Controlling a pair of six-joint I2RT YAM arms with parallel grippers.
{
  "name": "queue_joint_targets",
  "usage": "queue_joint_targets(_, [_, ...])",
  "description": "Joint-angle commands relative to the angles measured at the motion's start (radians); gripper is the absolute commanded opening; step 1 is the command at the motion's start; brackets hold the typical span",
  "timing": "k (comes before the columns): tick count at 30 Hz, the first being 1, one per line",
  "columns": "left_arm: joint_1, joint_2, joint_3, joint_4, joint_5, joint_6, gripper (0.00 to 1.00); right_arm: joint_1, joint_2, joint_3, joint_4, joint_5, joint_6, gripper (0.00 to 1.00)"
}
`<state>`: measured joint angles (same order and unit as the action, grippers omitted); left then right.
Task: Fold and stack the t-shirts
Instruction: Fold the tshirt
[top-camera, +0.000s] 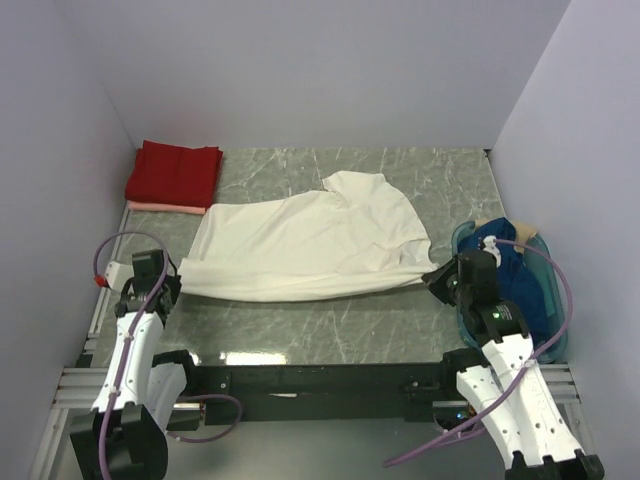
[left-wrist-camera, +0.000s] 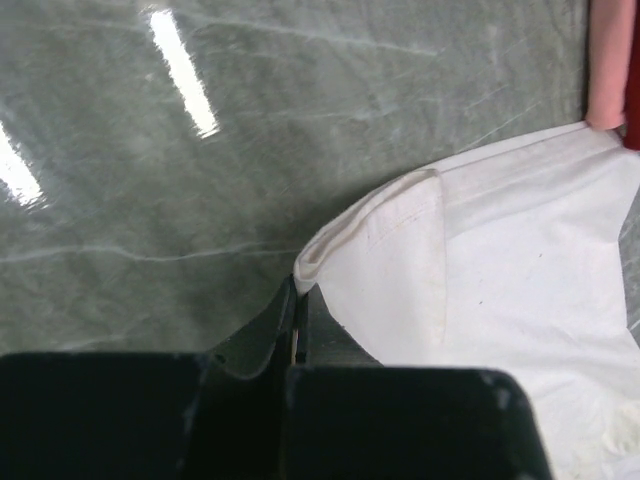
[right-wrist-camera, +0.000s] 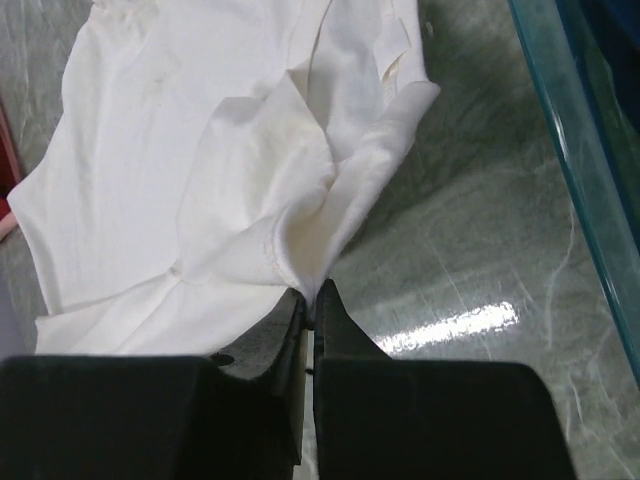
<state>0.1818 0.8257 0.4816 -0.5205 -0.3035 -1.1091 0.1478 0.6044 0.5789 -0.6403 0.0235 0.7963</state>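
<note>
Both ends of the cream-white cotton t-shirt (top-camera: 300, 245), spread across the grey marble table (top-camera: 330, 335), are clamped tight, the left corner in the left gripper (left-wrist-camera: 297, 300), the right corner in the right gripper (right-wrist-camera: 313, 295) beside the teal plastic basket (top-camera: 553, 300).

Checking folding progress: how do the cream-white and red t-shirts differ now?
The cream-white t-shirt lies spread across the table; the red t-shirt sits folded in the far left corner. The left end effector and right end effector are shut on the cream-white one's edges; nothing touches the red one. The red one rests on a pink shirt; the cream-white one on the table. Both are plain.
</note>
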Motion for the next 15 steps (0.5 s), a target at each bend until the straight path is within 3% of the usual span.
queue_joint_targets(1, [0.004,-0.057,-0.029,-0.053,0.001,-0.031,0.01,-0.008,-0.054,-0.013,-0.076,-0.011,0.007,0.00])
queue_joint_targets(3, [0.005,-0.083,-0.044,-0.055,0.021,-0.044,0.01,-0.010,-0.081,-0.014,-0.105,-0.010,0.003,0.01])
queue_joint_targets(5, [0.004,-0.099,-0.051,-0.064,0.036,-0.063,0.02,-0.008,-0.107,-0.013,-0.124,-0.020,0.001,0.10])
queue_joint_targets(8, [0.004,-0.109,-0.051,-0.067,0.056,-0.067,0.10,-0.008,-0.130,0.001,-0.154,-0.019,-0.003,0.45])
queue_joint_targets(9, [0.004,-0.111,-0.051,-0.064,0.069,-0.064,0.13,-0.008,-0.133,0.004,-0.157,-0.020,-0.003,0.68])
queue_joint_targets(10, [0.004,-0.114,-0.048,-0.061,0.075,-0.060,0.17,-0.010,-0.137,0.004,-0.154,-0.040,-0.008,0.76])
queue_joint_targets(14, [0.004,-0.129,-0.012,-0.026,0.104,0.006,0.49,-0.008,-0.106,0.018,-0.093,-0.076,-0.061,0.83])
queue_joint_targets(15, [0.005,-0.128,-0.003,-0.006,0.147,0.027,0.51,-0.008,-0.094,0.019,-0.069,-0.111,-0.072,0.83])
